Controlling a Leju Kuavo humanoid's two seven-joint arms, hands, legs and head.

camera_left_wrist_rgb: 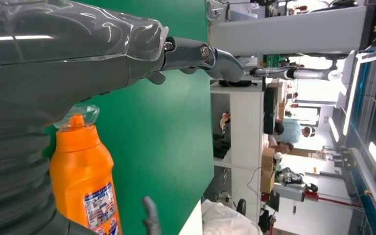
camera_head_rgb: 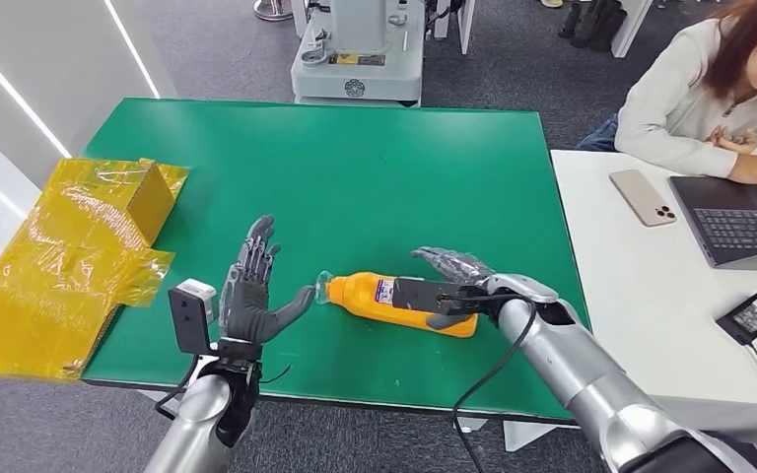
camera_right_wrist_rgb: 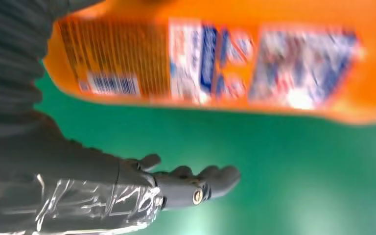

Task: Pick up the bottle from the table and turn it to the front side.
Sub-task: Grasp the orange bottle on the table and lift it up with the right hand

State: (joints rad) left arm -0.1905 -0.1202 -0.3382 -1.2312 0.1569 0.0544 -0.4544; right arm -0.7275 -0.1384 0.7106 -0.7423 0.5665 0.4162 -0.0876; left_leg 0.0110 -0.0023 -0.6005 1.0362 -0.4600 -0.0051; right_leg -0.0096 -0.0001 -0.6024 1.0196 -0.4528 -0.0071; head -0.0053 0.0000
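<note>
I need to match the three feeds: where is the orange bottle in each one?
Head view: the orange bottle lies on its side near the table's front edge, between the left hand and the right hand.
Left wrist view: lower left of the picture, cap toward the thumb.
Right wrist view: blurred, across the top.
Shared landmark: the green table top.
</note>
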